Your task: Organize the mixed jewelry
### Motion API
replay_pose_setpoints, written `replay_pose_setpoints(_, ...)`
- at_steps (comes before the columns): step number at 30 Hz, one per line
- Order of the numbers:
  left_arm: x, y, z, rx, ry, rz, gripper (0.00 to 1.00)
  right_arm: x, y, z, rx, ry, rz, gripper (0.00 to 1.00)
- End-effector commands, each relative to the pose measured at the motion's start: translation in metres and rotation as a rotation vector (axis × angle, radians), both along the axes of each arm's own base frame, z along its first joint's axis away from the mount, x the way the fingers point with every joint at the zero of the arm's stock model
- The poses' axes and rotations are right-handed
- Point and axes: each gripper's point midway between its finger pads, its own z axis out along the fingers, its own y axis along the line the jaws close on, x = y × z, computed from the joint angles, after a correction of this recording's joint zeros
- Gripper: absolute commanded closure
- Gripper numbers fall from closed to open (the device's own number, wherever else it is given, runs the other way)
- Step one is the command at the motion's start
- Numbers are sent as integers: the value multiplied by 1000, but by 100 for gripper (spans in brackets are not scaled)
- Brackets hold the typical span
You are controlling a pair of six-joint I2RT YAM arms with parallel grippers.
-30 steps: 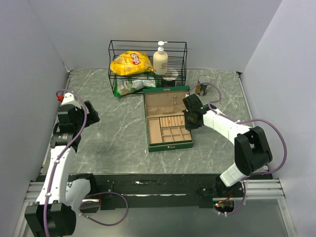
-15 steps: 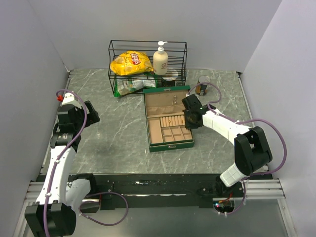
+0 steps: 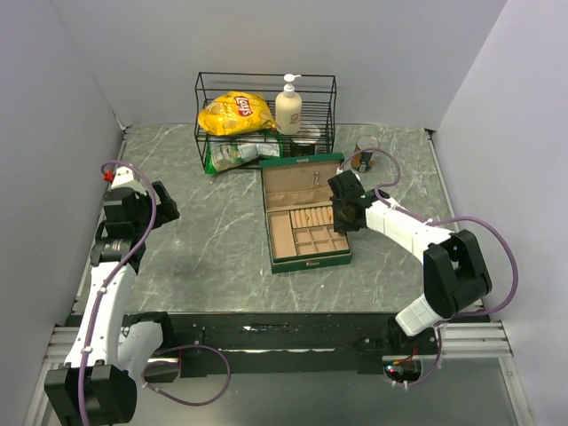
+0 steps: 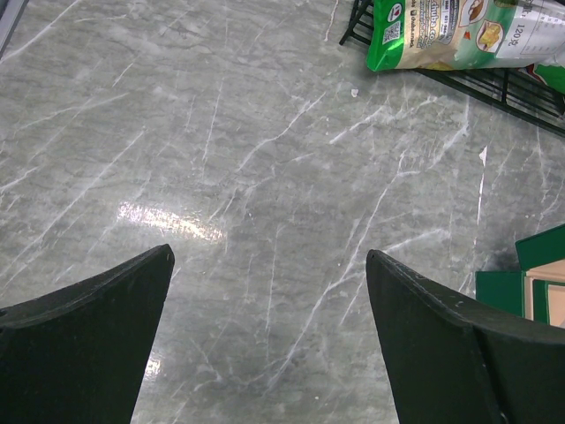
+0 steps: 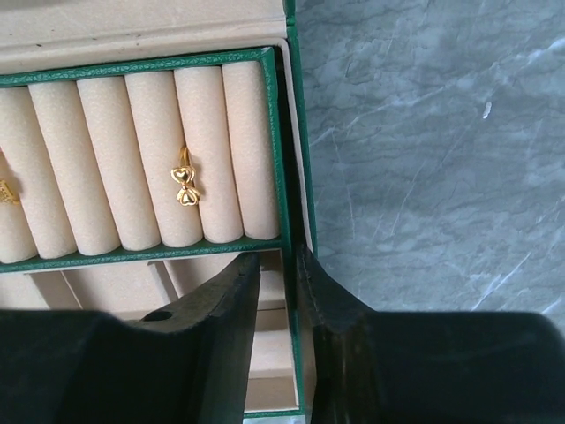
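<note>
Gold ring (image 5: 185, 186) sits in a slot between the tan ring rolls (image 5: 101, 159) of the green box (image 3: 311, 261). Right gripper (image 5: 278, 261) is opening at the box's right wall, near the ring. Left gripper (image 4: 269, 256) hangs released over the marble counter (image 4: 221, 132), well apart from the box.

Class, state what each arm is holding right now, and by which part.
The right fingers are opening at the green box's right side wall, holding nothing. The left fingers are open, holding nothing.
</note>
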Motion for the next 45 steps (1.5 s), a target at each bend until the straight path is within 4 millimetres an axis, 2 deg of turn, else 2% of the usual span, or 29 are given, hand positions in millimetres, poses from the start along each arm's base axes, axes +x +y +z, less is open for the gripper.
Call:
replay_pose_setpoints(1,6,-1,14,4,-47,-18,4,6,-14,16,-35,-76,-50,67)
replay_pose_setpoints(6,6,-2,14,3,-45,-19,4,5,-17,16,-39,-80,-74,65)
replay_pose_setpoints(13,6,-2,14,2,-45,-22,4,4,-22,16,-49,-95,-109,54)
replay_pose_setpoints(23,7,-2,14,1,-44,-22,4,4,-24,24,-21,-152,-136,44)
replay_pose_setpoints(32,7,-3,13,-1,-42,-24,4,1,-27,31,4,-190,-171,43)
replay_pose_setpoints(36,7,-3,13,-1,-42,-28,4,-2,-22,25,48,-179,-157,42)
replay_pose_setpoints(41,7,-4,12,-4,-41,-30,4,-4,-25,15,65,-151,-173,45)
replay_pose_setpoints(45,7,-4,11,-5,-37,-31,4,-3,-29,8,62,-136,-184,52)
